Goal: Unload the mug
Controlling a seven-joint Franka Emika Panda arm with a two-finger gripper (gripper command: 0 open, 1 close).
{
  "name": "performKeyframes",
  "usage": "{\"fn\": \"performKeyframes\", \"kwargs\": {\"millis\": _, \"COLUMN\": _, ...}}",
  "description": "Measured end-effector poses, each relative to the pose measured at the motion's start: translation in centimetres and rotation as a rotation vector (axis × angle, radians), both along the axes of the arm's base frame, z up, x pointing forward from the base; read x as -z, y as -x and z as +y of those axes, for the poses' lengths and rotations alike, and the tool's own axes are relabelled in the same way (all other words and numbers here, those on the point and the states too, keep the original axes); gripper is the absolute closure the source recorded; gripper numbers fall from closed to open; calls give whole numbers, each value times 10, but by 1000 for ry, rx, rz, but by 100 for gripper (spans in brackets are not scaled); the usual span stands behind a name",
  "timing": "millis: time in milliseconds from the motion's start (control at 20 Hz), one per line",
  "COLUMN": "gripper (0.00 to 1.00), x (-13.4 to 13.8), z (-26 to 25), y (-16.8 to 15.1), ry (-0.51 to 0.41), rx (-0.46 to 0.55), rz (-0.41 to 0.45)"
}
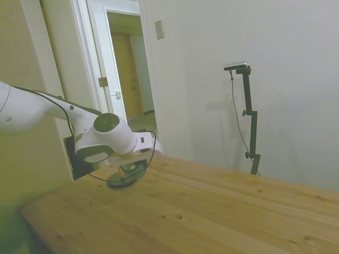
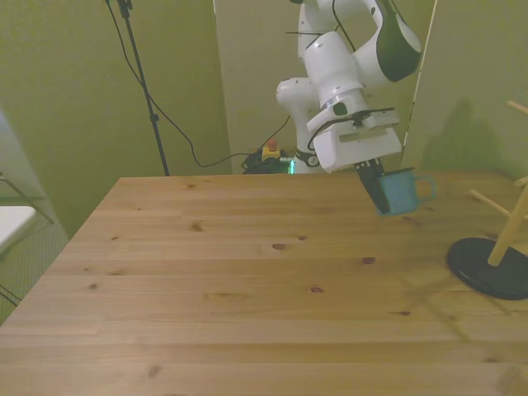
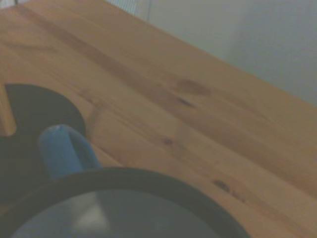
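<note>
Teal mug (image 2: 402,190) hangs clamped at its rim in the gripper (image 2: 376,191), off the peg stand (image 2: 495,256) (well apart). Lower it level onto the table (image 2: 247,280), then release.

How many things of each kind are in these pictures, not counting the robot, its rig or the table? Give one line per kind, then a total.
Mugs: 1, the mug, held in the gripper
Peg stands: 1, the wooden peg stand on the table
Total: 2
</note>
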State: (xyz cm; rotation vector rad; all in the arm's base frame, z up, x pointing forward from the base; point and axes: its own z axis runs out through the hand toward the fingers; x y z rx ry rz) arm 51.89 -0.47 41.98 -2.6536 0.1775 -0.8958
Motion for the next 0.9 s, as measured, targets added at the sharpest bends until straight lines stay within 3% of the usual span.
{"fn": "performKeyframes", "kwargs": {"millis": 450, "gripper": 100, "x": 28, "z": -12, "y": -9, "ry": 51, "rx": 158, "rz": 167}}
{"fn": "performKeyframes", "kwargs": {"millis": 900, "gripper": 100, "x": 56, "z": -11, "y": -5, "ry": 61, "rx": 215, "rz": 355}}
